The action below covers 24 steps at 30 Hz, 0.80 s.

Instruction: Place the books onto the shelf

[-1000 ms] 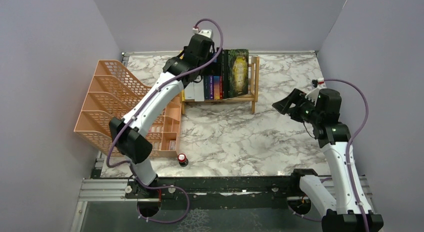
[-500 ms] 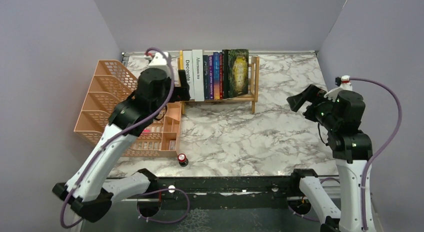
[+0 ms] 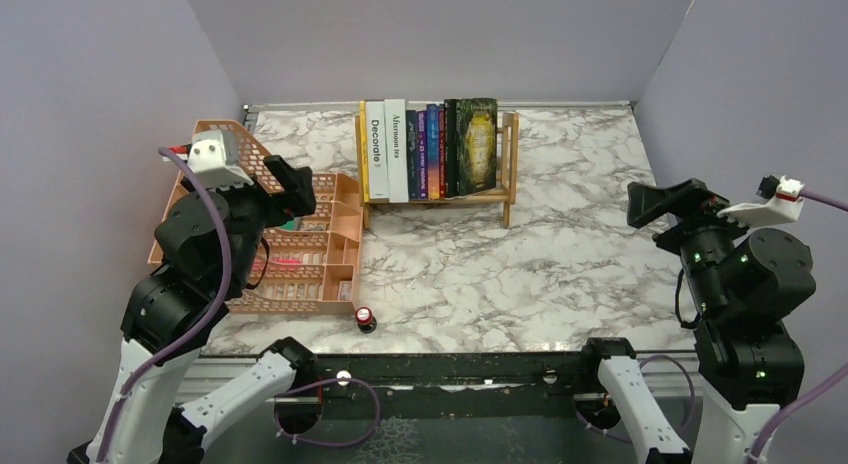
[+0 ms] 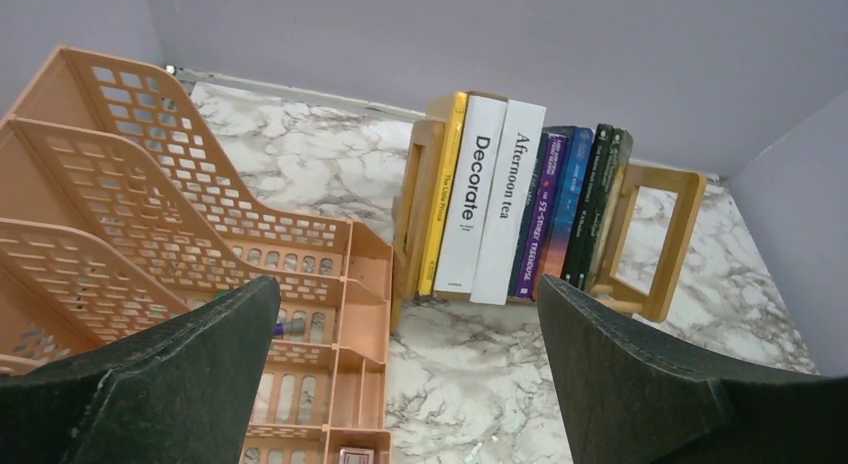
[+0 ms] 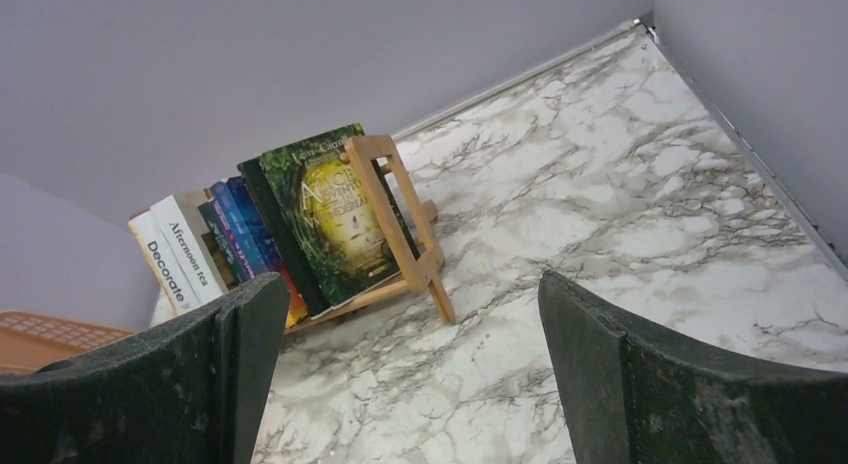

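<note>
Standing upright in a row on the shelf (image 3: 509, 174), the books (image 3: 430, 149) look all put away, with none I can see on the marble table (image 3: 560, 254), and the left gripper (image 3: 290, 184) and right gripper (image 3: 665, 199) hang spread wide, empty.
</note>
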Each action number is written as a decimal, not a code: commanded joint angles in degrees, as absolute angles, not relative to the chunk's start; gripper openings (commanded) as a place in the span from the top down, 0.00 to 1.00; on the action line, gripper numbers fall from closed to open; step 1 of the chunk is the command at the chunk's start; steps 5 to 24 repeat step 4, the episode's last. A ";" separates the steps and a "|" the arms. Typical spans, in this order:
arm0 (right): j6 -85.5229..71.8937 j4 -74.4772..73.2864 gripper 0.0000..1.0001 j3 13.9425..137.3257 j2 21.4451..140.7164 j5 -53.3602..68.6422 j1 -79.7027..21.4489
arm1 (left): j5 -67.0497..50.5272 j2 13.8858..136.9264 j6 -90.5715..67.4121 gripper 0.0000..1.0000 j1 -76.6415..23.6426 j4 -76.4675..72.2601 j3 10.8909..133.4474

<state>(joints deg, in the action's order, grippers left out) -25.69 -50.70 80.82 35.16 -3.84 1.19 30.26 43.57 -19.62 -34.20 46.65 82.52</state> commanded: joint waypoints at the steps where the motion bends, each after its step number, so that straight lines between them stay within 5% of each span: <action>1: -26.32 -52.81 0.00 81.99 35.43 -5.81 1.14 | 34.76 43.42 -19.01 0.01 -34.32 49.57 84.43; 24: -26.52 -52.92 0.00 81.81 35.97 -5.00 1.14 | 35.28 43.42 -19.35 0.01 -34.32 49.88 84.11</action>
